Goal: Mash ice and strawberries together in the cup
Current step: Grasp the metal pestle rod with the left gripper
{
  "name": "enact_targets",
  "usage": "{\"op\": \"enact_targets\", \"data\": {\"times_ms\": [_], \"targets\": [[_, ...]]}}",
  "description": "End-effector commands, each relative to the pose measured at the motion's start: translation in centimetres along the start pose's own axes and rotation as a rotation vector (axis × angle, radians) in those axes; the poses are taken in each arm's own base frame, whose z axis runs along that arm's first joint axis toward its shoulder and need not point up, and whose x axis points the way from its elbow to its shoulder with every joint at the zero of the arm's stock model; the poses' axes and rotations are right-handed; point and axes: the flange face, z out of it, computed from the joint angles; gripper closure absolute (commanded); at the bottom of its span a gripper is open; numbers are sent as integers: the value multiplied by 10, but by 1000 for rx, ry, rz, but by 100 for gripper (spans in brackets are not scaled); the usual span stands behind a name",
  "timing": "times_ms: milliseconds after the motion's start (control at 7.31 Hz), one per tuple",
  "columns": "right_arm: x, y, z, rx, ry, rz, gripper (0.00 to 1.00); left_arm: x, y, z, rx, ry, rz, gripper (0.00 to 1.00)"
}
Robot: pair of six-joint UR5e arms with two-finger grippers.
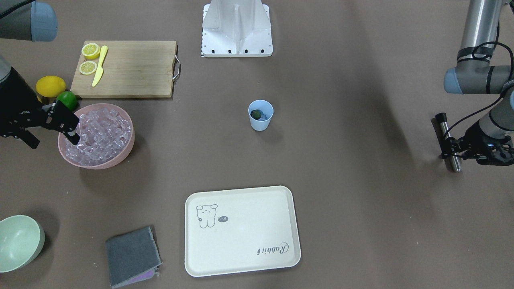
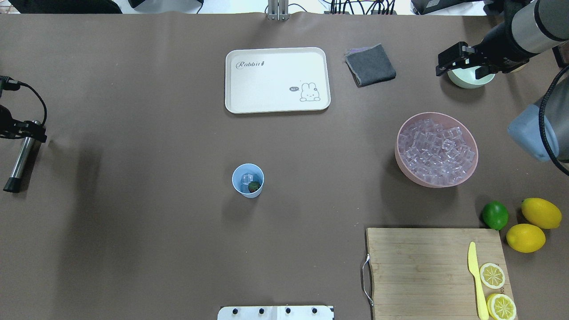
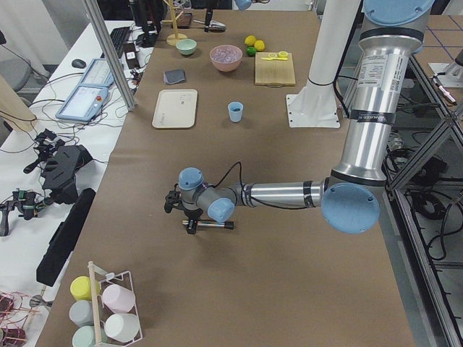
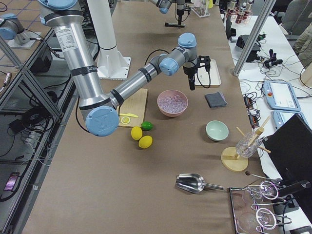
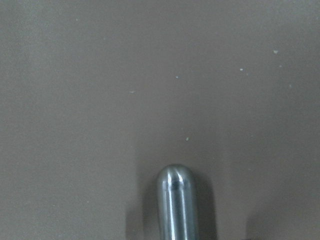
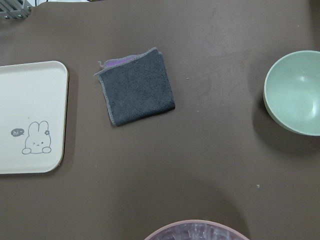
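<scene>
Front-facing view: my left pincer (image 1: 450, 151), far right, is closing on a black-capped steel rod (image 1: 445, 134) low over the table, presumably the masher. My right pincer (image 1: 54, 139), jaws spread and empty, hangs by the pink bowl (image 1: 122, 154) of clear cubes at left.

Overhead shows what that view blurs: the small light-blue plastic tumbler (image 2: 234, 179) at centre holds an ice cube (image 2: 246, 178) and the strawberry (image 2: 254, 186), green top up.

Left wrist view: only the rod's rounded tip.

Brown table (image 2: 133, 244): blue cup (image 2: 234, 181) at frame centre, cream tray (image 2: 275, 80) above it, grey cloth (image 2: 370, 65) upper right, pink bowl (image 2: 402, 166) right, cutting board (image 2: 418, 266), lime (image 2: 495, 215) and lemons (image 2: 541, 213) lower right.
</scene>
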Motion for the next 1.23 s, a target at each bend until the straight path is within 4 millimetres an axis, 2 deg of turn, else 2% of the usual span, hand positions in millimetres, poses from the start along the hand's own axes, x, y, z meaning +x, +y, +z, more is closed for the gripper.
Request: {"op": "enact_targets", "data": {"times_ms": [0, 137, 547, 821, 958, 1095], "targets": [[-2, 1, -6, 8, -6, -2, 0, -6, 4, 5, 9, 5, 6, 90], [-2, 2, -9, 11, -8, -2, 0, -2, 2, 1, 17, 11, 11, 100], [1, 4, -9, 9, -5, 0, 0, 7, -5, -19, 30, 57, 15, 100], [-1, 4, -8, 7, -7, -2, 0, 13, -20, -50, 49, 63, -8, 100], [-2, 3, -8, 7, -7, -2, 0, 9, -25, -71, 88, 68, -1, 100], [-3, 3, -8, 8, -8, -3, 0, 24, -35, -93, 134, 82, 22, 100]]}}
